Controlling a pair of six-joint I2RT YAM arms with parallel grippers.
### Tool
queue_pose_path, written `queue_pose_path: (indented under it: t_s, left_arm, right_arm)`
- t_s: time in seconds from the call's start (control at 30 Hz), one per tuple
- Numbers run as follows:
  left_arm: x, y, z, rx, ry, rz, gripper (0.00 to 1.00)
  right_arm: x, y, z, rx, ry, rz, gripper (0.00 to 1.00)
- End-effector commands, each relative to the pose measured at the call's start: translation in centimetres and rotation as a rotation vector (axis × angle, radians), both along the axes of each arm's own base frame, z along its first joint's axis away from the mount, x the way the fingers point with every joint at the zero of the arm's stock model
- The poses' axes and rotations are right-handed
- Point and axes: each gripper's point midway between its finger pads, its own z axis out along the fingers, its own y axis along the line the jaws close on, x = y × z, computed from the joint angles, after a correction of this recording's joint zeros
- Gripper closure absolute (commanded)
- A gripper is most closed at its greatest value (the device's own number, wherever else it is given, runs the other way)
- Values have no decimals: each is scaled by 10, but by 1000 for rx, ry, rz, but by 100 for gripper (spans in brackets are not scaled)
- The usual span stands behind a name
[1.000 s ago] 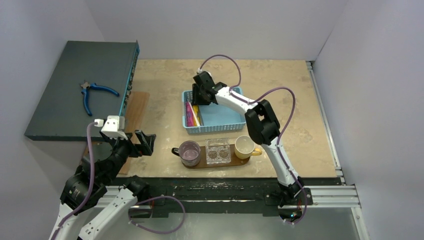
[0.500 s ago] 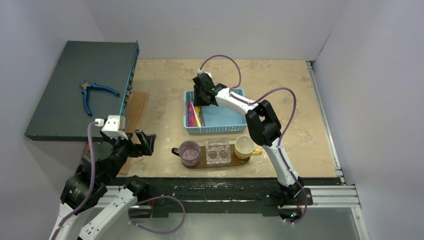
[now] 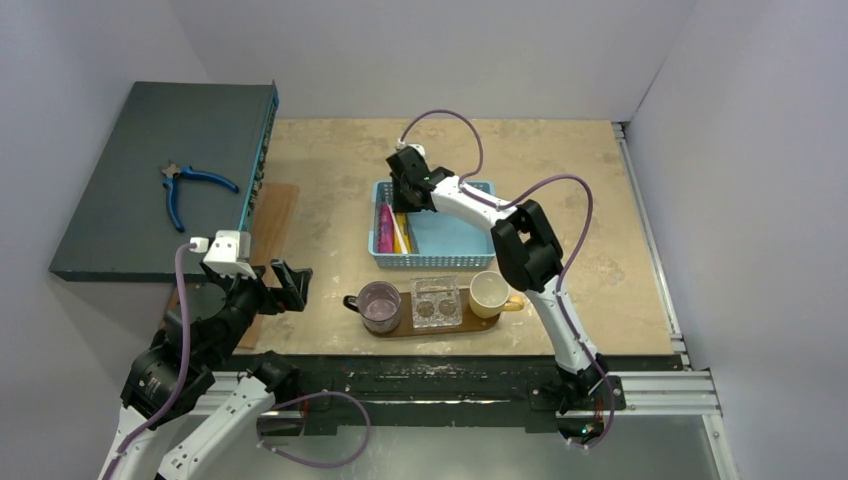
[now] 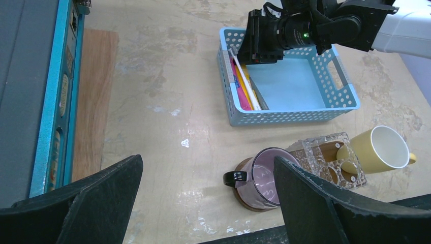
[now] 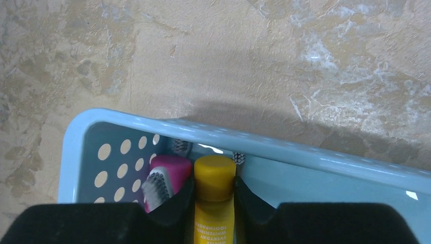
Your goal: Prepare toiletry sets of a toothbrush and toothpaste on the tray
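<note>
Currently no set is lying on the tray [image 3: 445, 331]. The toothbrush [image 4: 245, 81], pink tube [image 5: 170, 170] and yellow tube [image 5: 214, 175] are sitting in the far basket [image 4: 289, 117]. The right hand [image 5: 213, 201] is pinching the yellow tube; the left hand [image 4: 207, 161] is hanging wide open, holding nothing.

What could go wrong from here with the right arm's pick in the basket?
1. The right gripper pinches the yellow toothpaste tube just below its cap, so the tube may pivot or slip when lifted.
2. The toothbrush head and the pink tube lie against one finger and could be dragged up too.
3. The tray holds a purple mug, a clear holder and a yellow cup; with little bare space, placing may knock one.
</note>
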Motion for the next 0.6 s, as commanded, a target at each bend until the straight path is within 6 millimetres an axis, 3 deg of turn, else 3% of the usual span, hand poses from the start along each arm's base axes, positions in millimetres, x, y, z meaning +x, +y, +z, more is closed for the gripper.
queue_pose_path:
  t_s: [0.0,0.1,0.4,0.53,0.57]
  left_arm:
    - [17,-22,-4,22,13,-69,0]
    - [17,-22,-4,23,14,-70,0]
    - [16,-20,-3,18,7,-64,0]
    - [15,-20,-3,16,5,-63,0]
    - [15,-20,-3,15,6,-63,0]
  right_arm:
    - [-6,-22,-5,-76,20,-17,87]
    - [-5,-24,11,-67,-5,-24,100]
    - [-4,-41,78,-34,-142,-80,100]
    - [-7,-46,88,-37,-157,-89,100]
    - [-8,-47,87,-38,-152,-89,95]
